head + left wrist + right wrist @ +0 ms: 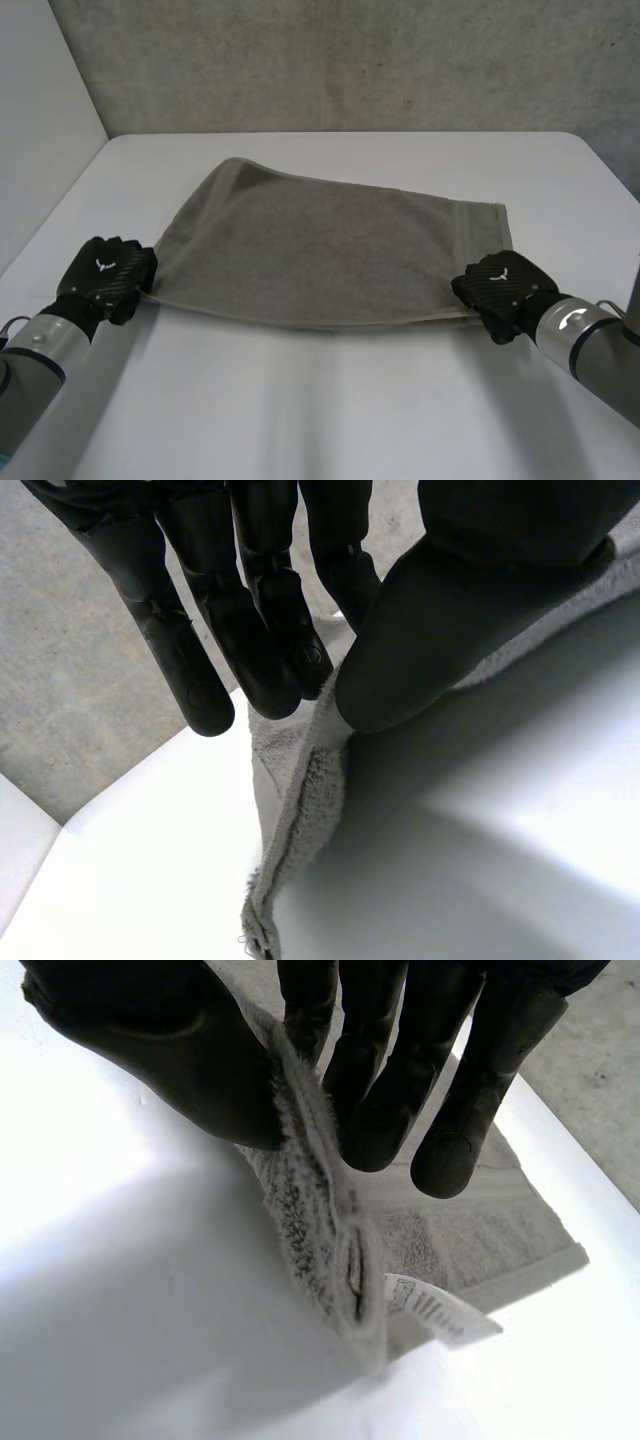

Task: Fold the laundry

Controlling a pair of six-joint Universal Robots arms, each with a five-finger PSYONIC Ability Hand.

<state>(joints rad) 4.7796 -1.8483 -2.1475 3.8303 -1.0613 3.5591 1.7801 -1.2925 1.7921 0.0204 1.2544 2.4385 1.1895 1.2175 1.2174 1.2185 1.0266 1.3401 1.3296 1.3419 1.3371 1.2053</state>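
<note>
Both hands pinch the near edge of the grey towel (330, 250), which lies spread across the middle of the white counter (330, 420). The left hand (108, 275) takes the near left corner between thumb and straight fingers. The right hand (500, 285) takes the near right corner the same way, close to a white label (440, 1310) that sticks out of the hem.

The main risk, as I judge it, is slip. Each hold sits on the very rim of the cloth, so a quick lift or an outward pull could draw the pile from under a thumb and drop one corner. A second risk is a split. At the right corner the towel shows doubled layers, and a pinch that catches the upper layer alone would leave the lower one on the counter. Uneven travel of the two arms would skew the fold too, since the far edge runs at a slant to the near one.

From the head camera the backs of the hands cover the fingertips and the corners under them. Whether the left pinch holds one layer or two cannot be told. The label's print is too small to read, and the towel's underside is hidden.
</note>
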